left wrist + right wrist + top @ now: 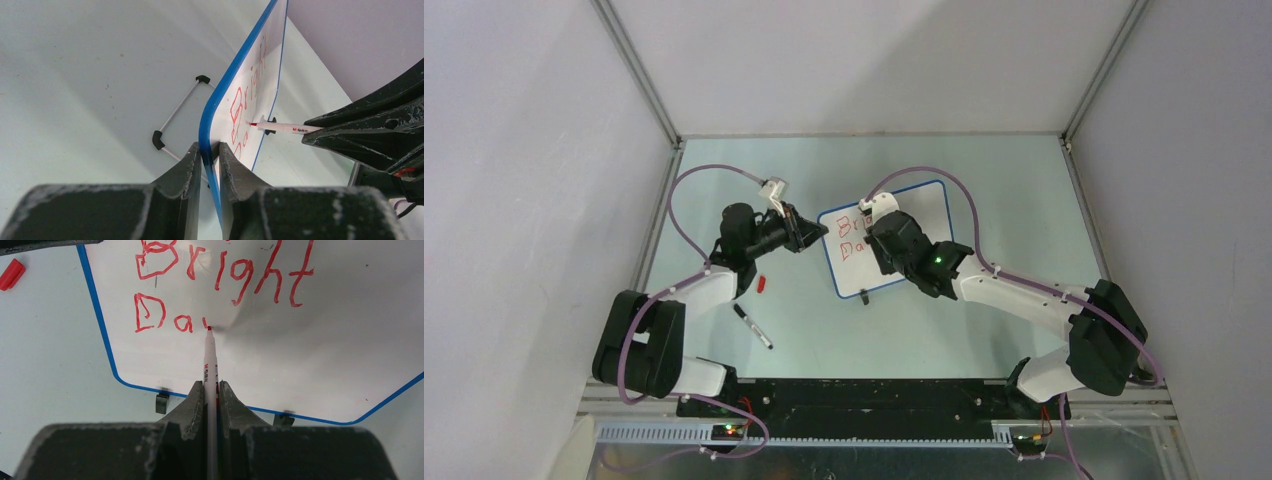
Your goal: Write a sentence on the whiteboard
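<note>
The whiteboard (852,268) (325,340), white with a thin blue rim, stands tilted at mid table. My left gripper (817,232) (210,147) is shut on its blue left edge (212,107), one finger on each face. My right gripper (876,238) (211,385) is shut on a white marker (210,357) (290,128). The marker's red tip touches the board just right of "Da". The sentence (225,275) reads "Bright" on the top line in red, with "Da" and a short started stroke below it. In the top view the right arm hides most of the writing.
A red marker cap (762,283) (11,274) lies on the table left of the board. A second, black-capped white marker lies nearer the left arm's base. Two black clip feet (162,401) sit under the board's lower edge, and a wire stand (172,117) lies behind it. Enclosure walls surround the table.
</note>
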Controlling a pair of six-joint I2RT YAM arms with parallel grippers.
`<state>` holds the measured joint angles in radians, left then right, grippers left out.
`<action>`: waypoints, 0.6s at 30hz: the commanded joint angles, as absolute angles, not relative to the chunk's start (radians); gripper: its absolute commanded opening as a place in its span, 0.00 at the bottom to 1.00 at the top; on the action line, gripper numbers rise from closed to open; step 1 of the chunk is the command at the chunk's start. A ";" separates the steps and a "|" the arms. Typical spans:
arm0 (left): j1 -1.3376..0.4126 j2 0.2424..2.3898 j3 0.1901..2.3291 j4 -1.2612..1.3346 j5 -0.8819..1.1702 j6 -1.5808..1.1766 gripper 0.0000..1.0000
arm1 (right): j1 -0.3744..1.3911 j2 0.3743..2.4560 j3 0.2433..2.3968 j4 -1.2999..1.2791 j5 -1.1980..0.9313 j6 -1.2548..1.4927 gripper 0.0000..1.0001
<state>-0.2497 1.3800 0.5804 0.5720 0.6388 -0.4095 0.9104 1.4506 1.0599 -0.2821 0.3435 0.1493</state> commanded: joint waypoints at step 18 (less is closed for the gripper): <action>-0.259 1.364 0.604 0.546 0.626 -0.368 0.20 | 0.896 1.461 1.107 -0.255 0.374 0.148 0.00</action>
